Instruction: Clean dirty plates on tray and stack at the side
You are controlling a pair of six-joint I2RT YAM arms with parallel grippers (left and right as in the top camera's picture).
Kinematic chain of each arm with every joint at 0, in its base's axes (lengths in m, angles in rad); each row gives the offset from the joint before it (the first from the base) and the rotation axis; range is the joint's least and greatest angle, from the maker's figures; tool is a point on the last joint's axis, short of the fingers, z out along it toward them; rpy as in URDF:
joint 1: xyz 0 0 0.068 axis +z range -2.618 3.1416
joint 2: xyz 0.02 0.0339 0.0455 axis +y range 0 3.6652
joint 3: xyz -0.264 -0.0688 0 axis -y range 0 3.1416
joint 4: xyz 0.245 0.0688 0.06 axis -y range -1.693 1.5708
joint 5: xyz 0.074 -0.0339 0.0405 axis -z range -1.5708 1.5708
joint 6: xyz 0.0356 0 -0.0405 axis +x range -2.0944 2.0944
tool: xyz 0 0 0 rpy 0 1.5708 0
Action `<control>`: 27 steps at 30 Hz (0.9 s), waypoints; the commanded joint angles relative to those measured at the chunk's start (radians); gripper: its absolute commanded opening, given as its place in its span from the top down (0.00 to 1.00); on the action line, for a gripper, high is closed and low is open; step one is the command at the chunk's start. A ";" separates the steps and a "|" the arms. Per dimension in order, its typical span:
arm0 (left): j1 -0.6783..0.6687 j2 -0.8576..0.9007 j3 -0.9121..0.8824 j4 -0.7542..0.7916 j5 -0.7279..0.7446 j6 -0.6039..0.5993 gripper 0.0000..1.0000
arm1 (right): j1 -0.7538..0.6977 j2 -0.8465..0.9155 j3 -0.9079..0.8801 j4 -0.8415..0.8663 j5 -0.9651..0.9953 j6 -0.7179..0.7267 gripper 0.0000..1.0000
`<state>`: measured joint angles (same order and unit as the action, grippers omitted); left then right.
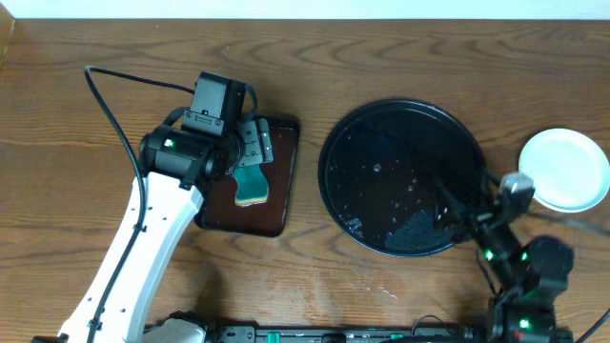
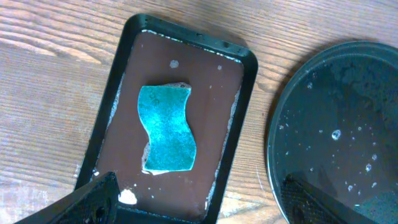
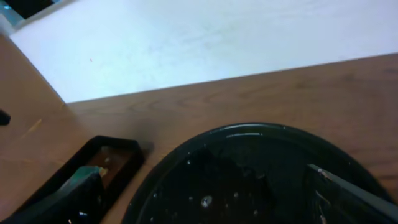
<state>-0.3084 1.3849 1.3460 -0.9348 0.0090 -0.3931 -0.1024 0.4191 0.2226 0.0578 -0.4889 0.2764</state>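
The round glossy black tray (image 1: 335, 143) holds only water drops and no plate; it also shows in the left wrist view (image 2: 348, 112) and the right wrist view (image 3: 261, 140). A pale bluish-white plate (image 1: 564, 170) lies on the wood tabletop (image 1: 400, 57) just right of the tray; I cannot tell whether others lie under it. My left gripper (image 1: 250, 157) (image 2: 205, 205) is open and empty above a teal sponge (image 2: 166, 129). My right gripper (image 1: 434, 214) (image 3: 205, 199) is open and empty over the tray's near right part.
The sponge (image 1: 253, 183) lies in a dark-brown rectangular tray (image 1: 281, 205) (image 2: 230, 81) left of the black tray, with white foam specks on it. A black cable (image 1: 110, 105) runs along the table's left. A white wall (image 3: 205, 37) backs the table.
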 commanded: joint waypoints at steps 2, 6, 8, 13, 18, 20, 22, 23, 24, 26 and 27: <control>0.004 0.000 0.021 -0.002 -0.001 -0.001 0.16 | 0.015 -0.123 -0.082 0.013 0.065 -0.013 0.01; 0.004 0.000 0.021 -0.002 -0.001 -0.001 0.16 | 0.077 -0.246 -0.141 0.006 0.177 -0.071 0.01; 0.004 0.000 0.021 -0.002 -0.001 -0.001 0.16 | 0.103 -0.296 -0.162 0.001 0.190 -0.126 0.01; 0.004 0.000 0.021 -0.002 -0.001 -0.001 0.16 | 0.182 -0.408 -0.210 -0.032 0.257 -0.207 0.01; 0.004 0.000 0.021 -0.002 -0.001 -0.001 0.16 | 0.222 -0.414 -0.217 -0.058 0.338 -0.212 0.01; 0.004 0.000 0.021 -0.002 -0.001 -0.001 0.16 | 0.230 -0.414 -0.217 -0.070 0.343 -0.212 0.01; 0.004 0.000 0.021 -0.002 -0.001 -0.001 0.16 | 0.235 -0.414 -0.217 -0.089 0.343 -0.211 0.01; 0.004 0.000 0.021 -0.002 -0.001 -0.001 0.16 | 0.235 -0.414 -0.217 -0.099 0.342 -0.211 0.01; 0.004 0.000 0.021 -0.002 -0.001 -0.001 0.16 | 0.235 -0.414 -0.217 -0.105 0.342 -0.211 0.01; 0.004 0.000 0.021 -0.002 -0.001 -0.001 0.16 | 0.233 -0.414 -0.217 -0.113 0.342 -0.211 0.01; 0.004 0.000 0.021 -0.002 -0.001 -0.001 0.16 | 0.233 -0.414 -0.217 -0.118 0.343 -0.211 0.01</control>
<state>-0.3084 1.3849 1.3460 -0.9348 0.0097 -0.3927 0.1242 0.0120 0.0090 -0.0483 -0.1692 0.0853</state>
